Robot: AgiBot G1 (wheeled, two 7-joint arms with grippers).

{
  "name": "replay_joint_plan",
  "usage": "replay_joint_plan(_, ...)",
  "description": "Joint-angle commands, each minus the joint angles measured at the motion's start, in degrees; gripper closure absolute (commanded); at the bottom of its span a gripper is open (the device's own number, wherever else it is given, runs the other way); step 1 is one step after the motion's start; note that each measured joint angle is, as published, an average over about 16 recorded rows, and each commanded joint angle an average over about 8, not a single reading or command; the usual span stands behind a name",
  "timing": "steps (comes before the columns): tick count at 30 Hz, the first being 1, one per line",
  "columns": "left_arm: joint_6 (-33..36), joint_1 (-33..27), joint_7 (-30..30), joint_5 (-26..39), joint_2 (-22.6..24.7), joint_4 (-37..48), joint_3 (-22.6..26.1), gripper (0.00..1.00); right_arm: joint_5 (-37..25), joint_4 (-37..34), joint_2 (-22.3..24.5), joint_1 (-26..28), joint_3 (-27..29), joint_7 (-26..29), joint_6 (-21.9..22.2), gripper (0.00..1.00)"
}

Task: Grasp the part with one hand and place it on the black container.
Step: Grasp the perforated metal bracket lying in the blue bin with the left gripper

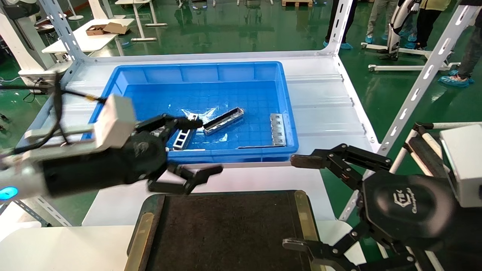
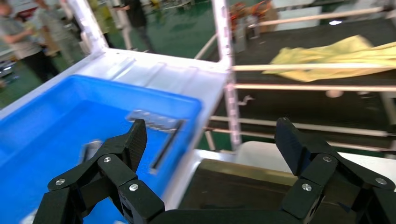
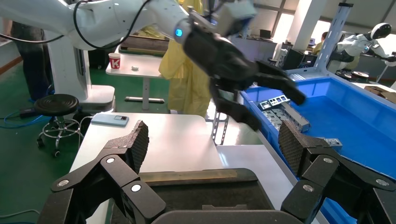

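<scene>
Part (image 1: 223, 121) lies in bin (image 1: 196, 71), beyond left end effector (image 1: 201, 148).

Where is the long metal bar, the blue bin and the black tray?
part (image 1: 223, 121): head view, middle of the channel-shaped bar.
blue bin (image 1: 199, 67): head view, its far rim.
black container (image 1: 229, 229): head view, bare matte black surface.

Part (image 1: 223, 121) is showing as bare grey metal, shiny edges. Blue bin (image 1: 196, 71) is reading as glossy moulded plastic, ribbed floor. Black container (image 1: 229, 229) is looking matt and slightly textured, brass-coloured strips glinting. Right gripper's fingers (image 3: 134, 142) are showing rough knurled pads.
</scene>
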Motion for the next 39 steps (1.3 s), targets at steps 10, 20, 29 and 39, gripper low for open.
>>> replay_joint_plan(10,-9.78,-7.71,-4.76,13.79,9.62,6.72,6.19,0.0,0.0,0.0,0.0,0.0,0.0,0.0,0.0,0.0)
replay_joint_plan(20,-17.05,-13.07,-7.47,23.02,18.68,17.32,10.51,0.0,0.01,0.0,0.0,0.0,-0.01,0.0,0.0,0.0)
replay_joint_plan(29,-21.45,-16.71,-9.11,27.94,25.17,27.7,12.93,0.0,0.01,0.0,0.0,0.0,-0.01,-0.01,0.0,0.0)
replay_joint_plan(39,-27.52,-19.44,-8.16,31.64,31.71,39.44,14.88,0.0,0.01,0.0,0.01,0.0,-0.02,-0.01,0.01,0.0)
